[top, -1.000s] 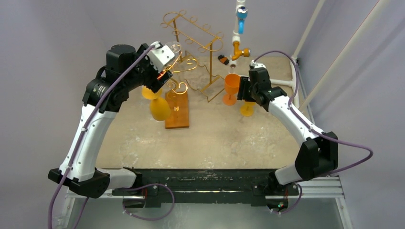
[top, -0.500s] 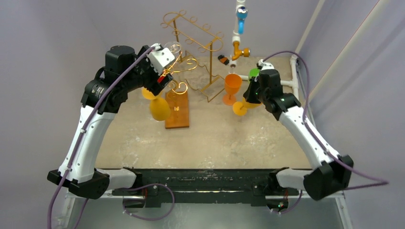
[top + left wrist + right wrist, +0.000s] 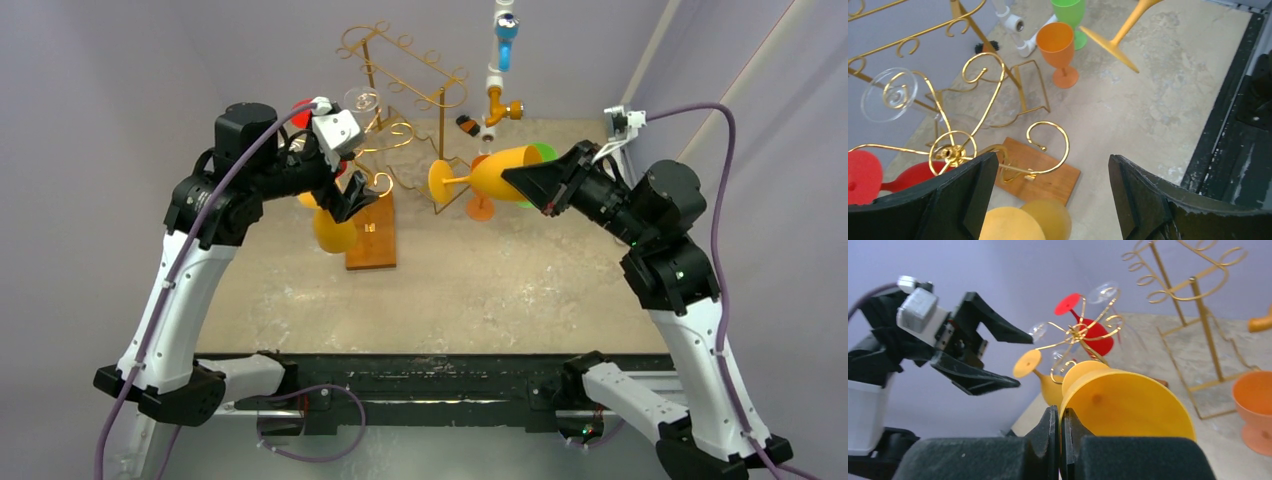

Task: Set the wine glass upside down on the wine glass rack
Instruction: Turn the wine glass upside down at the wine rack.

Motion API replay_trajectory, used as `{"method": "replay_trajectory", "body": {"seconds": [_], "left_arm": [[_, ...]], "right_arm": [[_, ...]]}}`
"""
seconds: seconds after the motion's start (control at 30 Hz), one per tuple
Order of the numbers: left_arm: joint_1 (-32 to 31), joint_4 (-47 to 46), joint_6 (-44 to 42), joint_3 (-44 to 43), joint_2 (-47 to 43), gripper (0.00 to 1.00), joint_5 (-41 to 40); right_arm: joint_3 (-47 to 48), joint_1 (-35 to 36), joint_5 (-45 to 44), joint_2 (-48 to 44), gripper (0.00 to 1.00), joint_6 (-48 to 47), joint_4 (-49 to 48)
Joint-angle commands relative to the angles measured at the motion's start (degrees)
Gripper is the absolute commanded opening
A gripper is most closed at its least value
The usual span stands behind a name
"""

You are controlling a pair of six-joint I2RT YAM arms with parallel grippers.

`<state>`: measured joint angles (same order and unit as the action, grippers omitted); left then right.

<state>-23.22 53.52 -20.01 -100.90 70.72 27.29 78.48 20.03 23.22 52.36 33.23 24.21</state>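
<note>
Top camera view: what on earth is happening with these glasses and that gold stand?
Two robot arms are hanging wine glasses on a gold rack. The right pincer grips a yellow glass by its bowl rim, in the air, tipped sideways, foot toward the rack. The left pincer is open beside the rack, above another yellow glass hanging bowl-down. A red glass hangs there too.

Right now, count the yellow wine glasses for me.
2. The held glass lies sideways, rim pinched in the right hand; the hung glass dangles bowl-down from the spiral rack. No third shows, though the arms could hide one.
</note>
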Motion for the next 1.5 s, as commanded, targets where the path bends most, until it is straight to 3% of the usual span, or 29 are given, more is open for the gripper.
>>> {"method": "replay_trajectory", "body": {"seconds": [0.0, 0.27, 0.37, 0.5, 0.67, 0.73, 0.87, 1.13, 1.37, 1.47], "left_arm": [[-0.07, -3.80, 6.83, 1.30, 0.73, 0.88, 8.68], [-0.44, -10.12, 17.97, 4.37, 2.74, 0.90, 15.67], [-0.76, -10.19, 18.16, 4.92, 3.33, 0.88, 14.45], [-0.77, -7.39, 16.29, 3.97, 4.70, 0.77, 10.71], [-0.77, -7.42, 16.14, 3.37, 4.19, 0.76, 10.96], [-0.77, -8.33, 16.95, 4.41, 3.46, 0.69, 11.60], [-0.77, -8.86, 18.31, 6.63, 3.29, 0.40, 13.32], [-0.77, -10.14, 18.19, 5.79, 3.59, 0.33, 12.60], [-0.77, -10.38, 14.99, 4.42, 4.08, 0.03, 7.93], [-0.77, -10.44, 12.71, 3.35, 3.86, 0.00, 5.18]], "right_arm": [[0.39, 1.23, 9.31, 4.54, 0.00, 6.52, -13.88], [5.42, 10.63, 6.58, 10.80, 0.00, 5.71, -19.64], [6.77, 11.60, 6.25, 11.84, 0.00, 5.28, -19.63], [8.23, 11.70, 4.89, 11.54, 0.00, 4.05, -17.92], [10.86, 11.77, 2.21, 11.01, 0.00, -0.68, -13.09], [10.41, 11.77, 1.71, 10.38, 0.00, -1.14, -13.69], [8.38, 11.87, 2.87, 10.18, 0.00, 0.69, -18.19], [2.92, 15.66, 5.23, 11.50, 0.00, 5.24, -28.05], [1.38, 18.83, 3.29, 11.17, 0.00, 3.85, -27.09], [-0.04, 18.90, 3.23, 10.09, 0.05, 3.63, -26.15]]}}
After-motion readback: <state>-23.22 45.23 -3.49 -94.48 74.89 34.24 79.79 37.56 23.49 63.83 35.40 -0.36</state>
